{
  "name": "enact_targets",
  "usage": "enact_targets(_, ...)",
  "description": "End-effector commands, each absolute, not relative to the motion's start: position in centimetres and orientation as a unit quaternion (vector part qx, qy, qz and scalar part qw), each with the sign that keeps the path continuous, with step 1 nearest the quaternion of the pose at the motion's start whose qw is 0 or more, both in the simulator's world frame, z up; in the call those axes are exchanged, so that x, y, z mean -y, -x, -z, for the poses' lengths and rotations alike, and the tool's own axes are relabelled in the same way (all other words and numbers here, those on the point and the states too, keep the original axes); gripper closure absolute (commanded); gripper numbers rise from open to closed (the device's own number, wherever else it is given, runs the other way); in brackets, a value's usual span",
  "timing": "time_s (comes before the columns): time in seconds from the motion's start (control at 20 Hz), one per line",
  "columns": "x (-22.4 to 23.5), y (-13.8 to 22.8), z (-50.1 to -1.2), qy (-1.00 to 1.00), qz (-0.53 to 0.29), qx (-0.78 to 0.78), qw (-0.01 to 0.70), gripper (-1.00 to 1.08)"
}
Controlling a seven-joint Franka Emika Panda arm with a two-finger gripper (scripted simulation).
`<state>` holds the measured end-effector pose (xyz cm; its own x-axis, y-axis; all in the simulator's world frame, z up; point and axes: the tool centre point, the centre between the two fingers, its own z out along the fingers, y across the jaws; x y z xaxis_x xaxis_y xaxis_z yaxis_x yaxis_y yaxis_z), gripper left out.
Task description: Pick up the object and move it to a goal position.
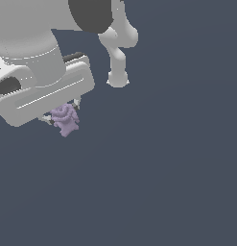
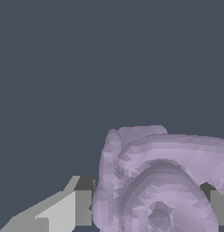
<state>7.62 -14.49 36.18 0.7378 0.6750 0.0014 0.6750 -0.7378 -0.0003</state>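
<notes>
Wrist view, nearest first: the object fills the lower part of the picture, pale lilac, lumpy, its swirled rose-like top facing the camera. A pale grey finger presses against one flank, and the edge of the other finger shows at the opposite flank; the claw is pinching the object between them, both pads appearing to touch it. Beyond it only plain dark blue-grey ground, no marker in sight. Exterior view: the gripper hangs under the arm's broad white hand toward the exterior view's left, with the object poking out below it, swirl uppermost, blocky base down. Only small bits of the fingers show either side. No shadow or contact line is visible, so whether the object is lifted clear of the ground cannot be told. Further back, the arm's white links rise to the upper edge. Judgement: the grasp looks made; what remains is the carry to the goal, which neither view shows, so how much travel is left cannot be told
</notes>
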Motion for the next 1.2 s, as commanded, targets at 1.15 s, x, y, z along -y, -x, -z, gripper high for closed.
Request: enact_targets(1.15,18.6,-9.0,-41.6,0.932,0.0,0.362,0.0,1.08)
